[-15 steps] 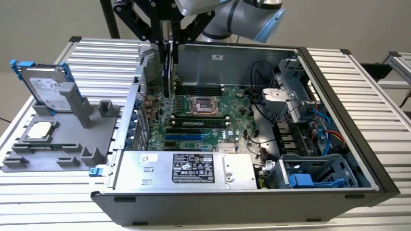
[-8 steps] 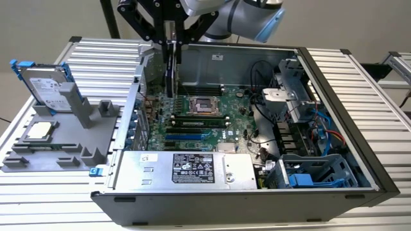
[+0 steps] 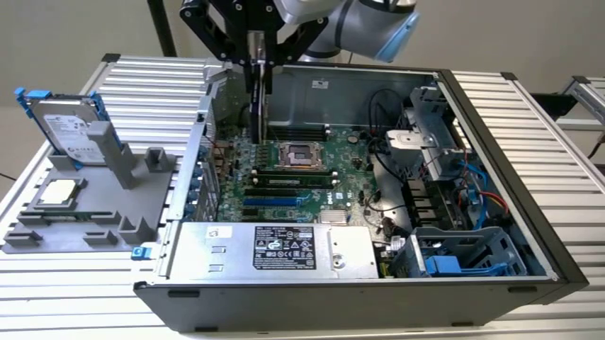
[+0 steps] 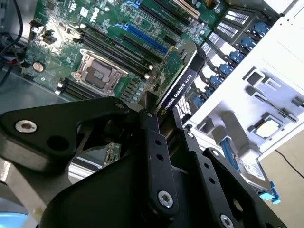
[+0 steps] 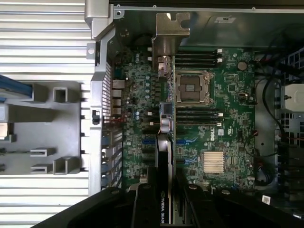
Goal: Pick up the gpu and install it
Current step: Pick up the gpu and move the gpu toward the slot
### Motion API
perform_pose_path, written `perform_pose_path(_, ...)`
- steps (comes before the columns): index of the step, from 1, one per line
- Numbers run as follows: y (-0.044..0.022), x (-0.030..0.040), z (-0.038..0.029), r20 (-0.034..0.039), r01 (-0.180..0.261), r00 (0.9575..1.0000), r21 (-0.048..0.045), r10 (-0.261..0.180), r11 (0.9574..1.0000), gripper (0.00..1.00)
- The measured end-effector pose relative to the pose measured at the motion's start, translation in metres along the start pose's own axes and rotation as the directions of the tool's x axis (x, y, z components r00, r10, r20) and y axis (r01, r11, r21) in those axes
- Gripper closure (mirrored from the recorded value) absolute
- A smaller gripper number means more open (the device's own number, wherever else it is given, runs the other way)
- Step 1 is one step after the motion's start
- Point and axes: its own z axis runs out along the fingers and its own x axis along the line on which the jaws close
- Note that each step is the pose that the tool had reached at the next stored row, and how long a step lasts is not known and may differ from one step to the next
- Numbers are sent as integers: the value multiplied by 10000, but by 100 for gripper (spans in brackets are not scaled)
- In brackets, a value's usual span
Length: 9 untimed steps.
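My gripper [image 3: 257, 67] is shut on the gpu [image 3: 260, 113], which hangs edge-on and upright inside the open computer case, above the motherboard [image 3: 312, 177] and close to the case's rear wall. In the second wrist view the gpu [image 4: 176, 78] shows a green board and a black cooler edge, clamped between my black fingers [image 4: 156, 142]. In the first wrist view the gpu [image 5: 164, 159] runs from my gripper [image 5: 164, 202] towards its silver end bracket [image 5: 167, 40], over the blue and black expansion slots [image 5: 148, 142].
The empty CPU socket [image 3: 295, 154] and memory slots lie beside the card. A silver power supply [image 3: 283, 248] and a drive cage [image 3: 454, 255] stand at the case front. On the exterior view's left, a grey fixture [image 3: 142, 198] holds a hard drive [image 3: 71, 131] and a CPU chip [image 3: 59, 191].
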Motion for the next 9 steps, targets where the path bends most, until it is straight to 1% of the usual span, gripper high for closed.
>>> perform_pose_path(9,0,-69,1,0,0,10000,0,0,10000,100)
